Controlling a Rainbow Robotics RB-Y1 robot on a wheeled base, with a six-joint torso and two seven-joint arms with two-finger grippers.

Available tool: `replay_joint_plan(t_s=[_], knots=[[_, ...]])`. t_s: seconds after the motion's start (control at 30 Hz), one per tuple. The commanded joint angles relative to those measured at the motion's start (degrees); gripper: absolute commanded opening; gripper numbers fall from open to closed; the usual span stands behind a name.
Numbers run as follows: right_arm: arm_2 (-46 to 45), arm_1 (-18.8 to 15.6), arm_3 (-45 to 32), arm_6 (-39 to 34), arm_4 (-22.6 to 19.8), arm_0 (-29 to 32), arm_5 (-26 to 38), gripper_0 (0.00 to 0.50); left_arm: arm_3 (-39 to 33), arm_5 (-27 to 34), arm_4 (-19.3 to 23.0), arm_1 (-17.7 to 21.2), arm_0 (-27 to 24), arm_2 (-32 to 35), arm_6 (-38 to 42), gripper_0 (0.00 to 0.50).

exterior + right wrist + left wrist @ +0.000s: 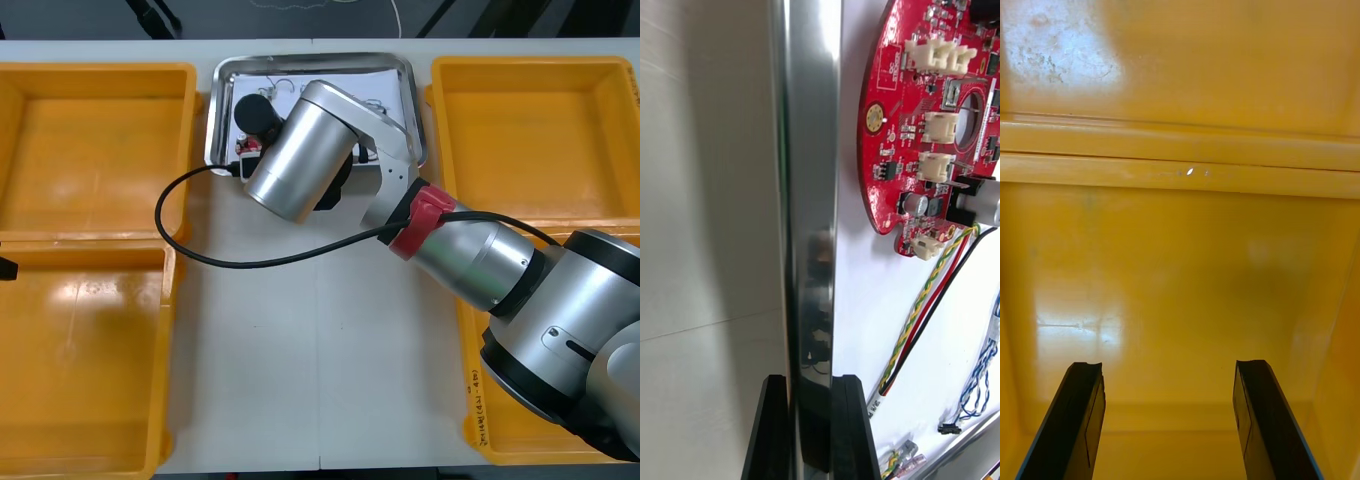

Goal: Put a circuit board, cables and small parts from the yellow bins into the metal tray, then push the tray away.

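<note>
At the rim of the metal tray (812, 150), we see the right claw (811, 386) closed on that rim, one black finger on the desk (707, 225) side and the other inside the tray. Beyond the inner finger, on the tray's white floor, lie the round red circuit board (917, 127), the red and yellow cable (921, 307) and the blue and white cable (981, 367). The left claw (1169, 375) hangs wide open and empty over a yellow bin (1180, 285).

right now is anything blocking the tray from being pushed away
Nothing visible does. The right gripper grips the near rim of the metal tray, and the table beyond its far rim is bare. The left gripper hangs open over a yellow bin.
</note>
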Motion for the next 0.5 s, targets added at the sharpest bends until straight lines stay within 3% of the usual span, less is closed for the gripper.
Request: replay_joint_plan(t_s=[0.03,0.5], knots=[[-1.6,1.4,1.5,1.8,1.2,-3.2,-2.3,0.0,-1.5,0.4,0.4,2.6,0.8,1.8,-4.2,0.5],[-1.6,1.4,2.4,1.9,1.4,-3.2,-2.6,0.0,-1.5,0.4,0.4,2.6,0.8,1.8,-4.2,0.5]])
